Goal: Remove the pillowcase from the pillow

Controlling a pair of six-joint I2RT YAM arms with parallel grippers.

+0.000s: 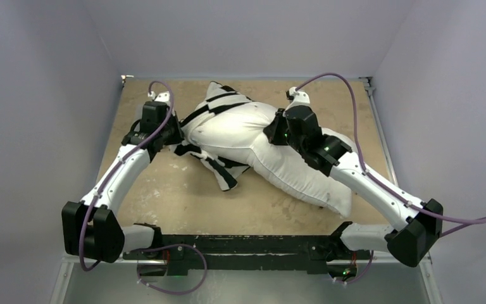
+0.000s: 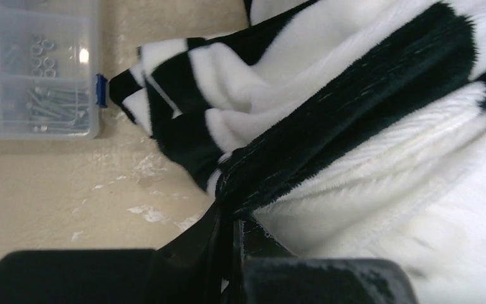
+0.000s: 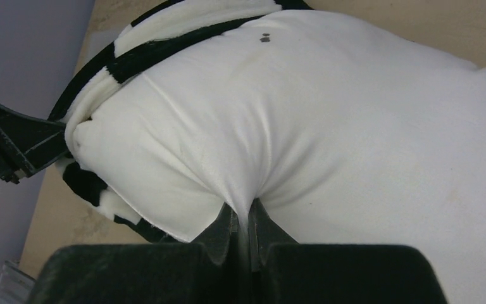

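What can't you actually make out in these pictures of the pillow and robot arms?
- Top view: where the left gripper pinches the pillowcase, hidden by its own wrist.
- Top view: the pinch of the right gripper on the pillow, hidden under that arm.
- Left wrist view: the rest of the clear box, cut by the frame edge.

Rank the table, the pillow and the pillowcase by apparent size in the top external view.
Largest to smallest:
1. table: its tan surface extends beyond the pillow.
2. pillow: mostly bare, lying diagonally.
3. pillowcase: bunched at the pillow's far-left end. Some may be hidden underneath, so this ranks only what shows.
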